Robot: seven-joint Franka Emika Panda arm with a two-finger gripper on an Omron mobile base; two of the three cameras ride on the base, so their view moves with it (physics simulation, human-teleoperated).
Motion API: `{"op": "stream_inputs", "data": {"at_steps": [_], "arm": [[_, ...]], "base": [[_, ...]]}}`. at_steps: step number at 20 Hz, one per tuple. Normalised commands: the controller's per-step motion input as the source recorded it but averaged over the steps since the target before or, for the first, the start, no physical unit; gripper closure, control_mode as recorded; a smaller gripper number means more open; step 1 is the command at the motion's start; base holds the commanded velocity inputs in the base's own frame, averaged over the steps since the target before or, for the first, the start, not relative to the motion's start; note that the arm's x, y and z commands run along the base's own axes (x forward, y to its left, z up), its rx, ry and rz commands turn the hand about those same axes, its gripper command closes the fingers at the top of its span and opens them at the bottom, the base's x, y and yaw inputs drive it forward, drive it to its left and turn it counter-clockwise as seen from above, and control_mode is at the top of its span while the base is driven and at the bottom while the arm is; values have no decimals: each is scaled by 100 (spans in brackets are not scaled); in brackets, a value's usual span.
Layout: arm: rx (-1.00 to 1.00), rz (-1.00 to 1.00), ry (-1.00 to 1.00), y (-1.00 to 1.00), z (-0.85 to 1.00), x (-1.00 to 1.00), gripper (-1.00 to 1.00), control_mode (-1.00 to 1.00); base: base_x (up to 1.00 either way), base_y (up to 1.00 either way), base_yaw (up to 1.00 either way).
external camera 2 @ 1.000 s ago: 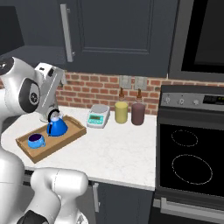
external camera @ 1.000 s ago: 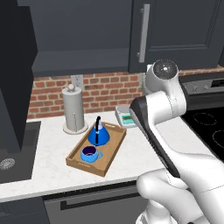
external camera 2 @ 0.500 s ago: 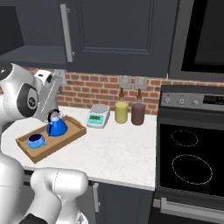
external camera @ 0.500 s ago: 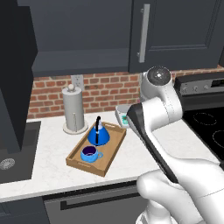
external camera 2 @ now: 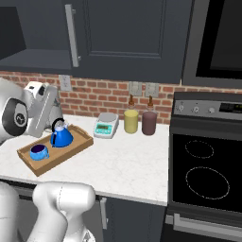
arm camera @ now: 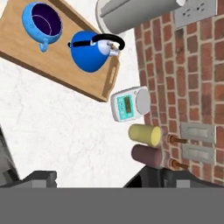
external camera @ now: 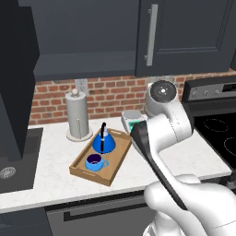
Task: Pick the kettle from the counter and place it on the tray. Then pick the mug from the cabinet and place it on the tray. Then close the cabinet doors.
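The small bright blue cone-shaped kettle (external camera: 103, 143) and the round blue mug (external camera: 94, 162) with its purple inside both sit on the light-brown wooden tray (external camera: 81, 169), mug at seven o'clock from the kettle. The tray rests on the white marble-look counter (external camera 2: 127, 163) and has not shifted since a second ago. The white arm's elbow has swung lower and closer to the base. The two-finger gripper (arm camera: 98, 179) stands spread wide, grasping nothing, looking down over the tray. At one o'clock from the tray, a white kitchen scale (external camera 2: 106, 125); behind, a grey paper-towel roll (external camera: 78, 117).
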Motion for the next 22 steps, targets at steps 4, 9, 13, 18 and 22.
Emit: {"op": "stream_inputs", "data": {"at_steps": [4,9,13,18,22], "arm": [[-19,0,-8,54,-4,-8,-100,-100],[-17,0,-28,36,-34,8,-100,-100],[-16,-5,-41,18,-28,31,-100,-100],[-13,-13,-25,1,-2,14,-100,-100],[-14,-13,-23,16,23,0,-100,-100]], "base": [[0,0,0],[0,0,0],[0,0,0],[0,0,0],[0,0,0]]}}
